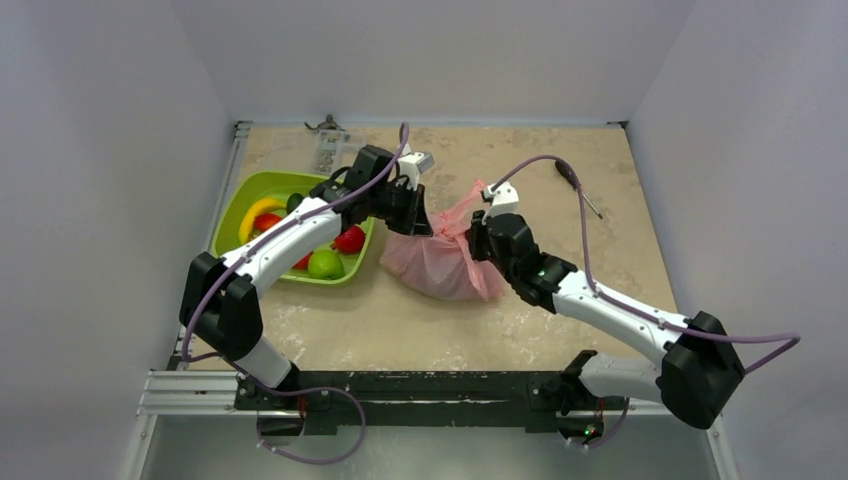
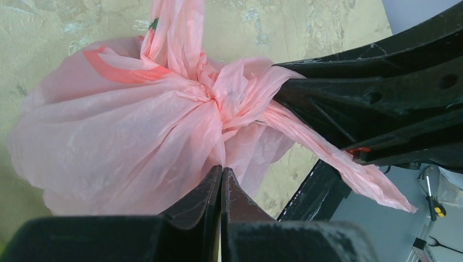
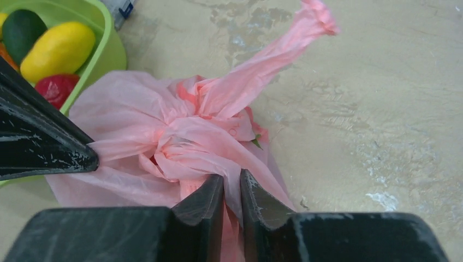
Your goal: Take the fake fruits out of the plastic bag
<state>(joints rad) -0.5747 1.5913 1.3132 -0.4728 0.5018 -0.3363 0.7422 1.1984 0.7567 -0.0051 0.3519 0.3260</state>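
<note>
While both arms reach out from the near edge of the table (image 1: 610, 250), the 1 plastic bag (image 1: 440, 270) lies between them at mid-table, knotted shut and bulging, just right of the tray. Its contents are hidden behind the pink film, which has a small green mark printed on it beside the knot.

The right gripper (image 3: 232, 183) meets the bag from the right. Its 2 fingers stand almost together, pinching 1 of the bag's 2 handle strands. In the left wrist view that strand runs between them and out the far side. The other strand (image 3: 273, 65) sticks up free from the knot.

The left gripper (image 2: 221, 174) comes in from the left with its 2 fingers pressed tight together, tips against the film just below the knot. Whether a fold is caught between them cannot be told.

Left of the bag sits 1 lime-green tray (image 3: 109, 52), with the left arm crossing over it. At least 5 fake fruits (image 1: 326, 265) show inside:
- 1 yellow fruit (image 1: 256, 212)
- 1 dark green fruit (image 3: 21, 30)
- 2 red fruits (image 1: 350, 240)
- 1 light green fruit, nearest the arms' bases

Farther back, 1 screwdriver (image 1: 572, 176) lies at the right and 1 small clear plastic box rests near the far edge behind the tray.
</note>
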